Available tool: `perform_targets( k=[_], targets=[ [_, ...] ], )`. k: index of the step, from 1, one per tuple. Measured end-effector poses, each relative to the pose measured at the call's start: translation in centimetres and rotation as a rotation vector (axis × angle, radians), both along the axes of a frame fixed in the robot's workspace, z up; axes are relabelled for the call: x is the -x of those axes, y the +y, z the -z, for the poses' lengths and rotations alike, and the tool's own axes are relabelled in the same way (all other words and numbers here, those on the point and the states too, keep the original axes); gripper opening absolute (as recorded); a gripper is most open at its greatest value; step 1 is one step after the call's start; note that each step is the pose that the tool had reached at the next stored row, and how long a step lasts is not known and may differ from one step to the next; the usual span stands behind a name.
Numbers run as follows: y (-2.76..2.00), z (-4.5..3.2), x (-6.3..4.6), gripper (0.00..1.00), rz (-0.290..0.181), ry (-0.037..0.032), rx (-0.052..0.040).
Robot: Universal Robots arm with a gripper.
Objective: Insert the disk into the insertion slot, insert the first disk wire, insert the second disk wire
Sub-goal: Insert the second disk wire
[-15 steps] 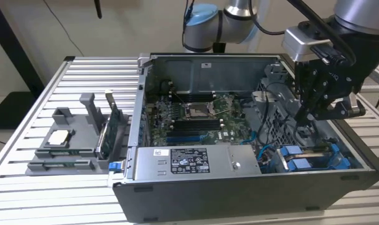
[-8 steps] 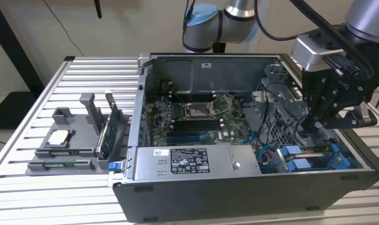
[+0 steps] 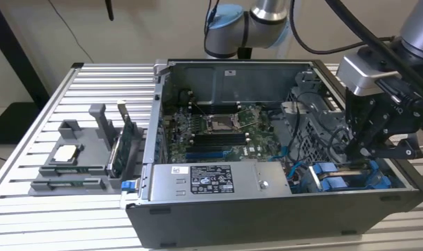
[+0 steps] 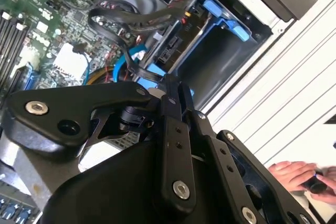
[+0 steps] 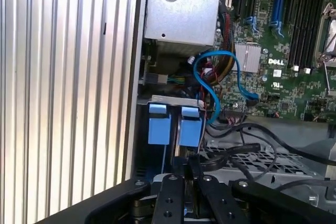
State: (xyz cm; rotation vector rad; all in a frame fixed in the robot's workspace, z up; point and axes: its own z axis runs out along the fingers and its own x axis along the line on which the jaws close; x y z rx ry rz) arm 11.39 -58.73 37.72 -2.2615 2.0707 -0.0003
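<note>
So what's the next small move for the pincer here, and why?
Probably a small move to bring the held black wire's plug to the disk's connector and push it in. In the first wrist view the pincer sits right at the disk's blue handles, which stand at the slot's mouth, so the plug is close but may not be fully seated; its depth can't be seen. The blue cable lies loose beside it.
</note>
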Motion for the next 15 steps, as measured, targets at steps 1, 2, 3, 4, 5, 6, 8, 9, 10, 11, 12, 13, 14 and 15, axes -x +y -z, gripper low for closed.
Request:
perform_targets(
  k=[1, 2, 3, 4, 5, 6, 8, 9, 10, 11, 12, 13, 14, 15],
  targets=[
    [-0.17, 0.08, 0.00, 0.16, 0.000, 0.0000, -0.0001],
    [-0.31, 0.16, 0.00, 0.16, 0.000, 0.0000, -0.0001],
    [-0.42, 0.25, -0.01, 0.16, 0.000, 0.0000, -0.0002],
    [-0.45, 0.33, -0.01, 0.16, 0.000, -0.0001, -0.0004],
    [-0.44, 0.39, -0.02, 0.16, 0.000, -0.0002, -0.0003],
    [-0.45, 0.42, -0.02, 0.16, 0.000, -0.0003, -0.0013],
    [-0.45, 0.54, -0.07, 0.16, 0.001, -0.0003, -0.0054],
    [-0.45, 0.61, -0.12, 0.16, 0.004, -0.0004, -0.0083],
    [-0.45, 0.69, -0.16, 0.16, 0.009, -0.0004, -0.0108],
    [-0.45, 0.76, -0.20, 0.16, 0.014, -0.0004, -0.0131],
    [-0.45, 0.83, -0.22, 0.16, 0.017, -0.0004, -0.0160],
    [-0.45, 0.90, -0.23, 0.16, 0.020, -0.0004, -0.0196],
    [-0.44, 0.96, -0.23, 0.16, 0.023, -0.0004, -0.0230],
    [-0.41, 1.01, -0.25, 0.16, 0.024, -0.0004, -0.0272]
  ],
)
